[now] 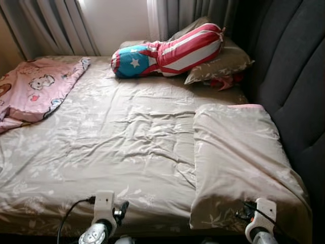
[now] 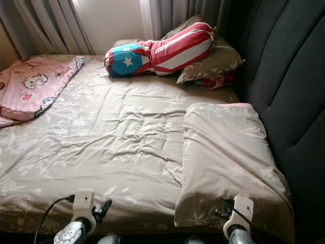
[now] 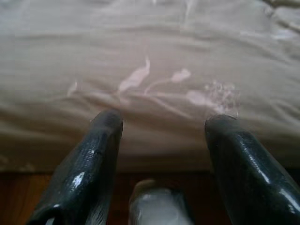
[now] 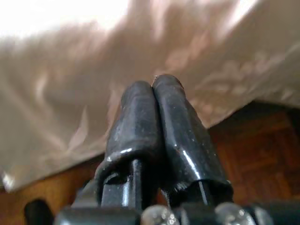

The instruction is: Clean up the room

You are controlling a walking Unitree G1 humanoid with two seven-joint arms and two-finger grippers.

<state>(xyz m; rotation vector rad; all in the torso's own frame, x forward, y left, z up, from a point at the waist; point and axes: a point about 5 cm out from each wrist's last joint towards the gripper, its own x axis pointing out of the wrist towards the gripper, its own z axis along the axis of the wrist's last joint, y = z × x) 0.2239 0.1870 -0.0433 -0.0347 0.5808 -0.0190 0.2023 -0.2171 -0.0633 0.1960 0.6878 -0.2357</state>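
Looking down at the bed (image 1: 127,147), you've got both arms low at its near edge. Your left gripper (image 3: 161,122) has its fingers spread wide with nothing between them, pointed at the beige sheet. Your right gripper (image 4: 153,86) has its fingers pressed together, empty, right by the folded beige blanket (image 1: 238,157) hanging over the bed's right corner. Pink blanket (image 1: 35,89) sits far left, and a striped star cushion (image 1: 167,53) leans on a pillow (image 1: 221,63) by the dark headboard (image 1: 297,76).

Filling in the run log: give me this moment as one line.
scene: bed | left tool open at near edge | right tool shut by folded blanket | holding: nothing
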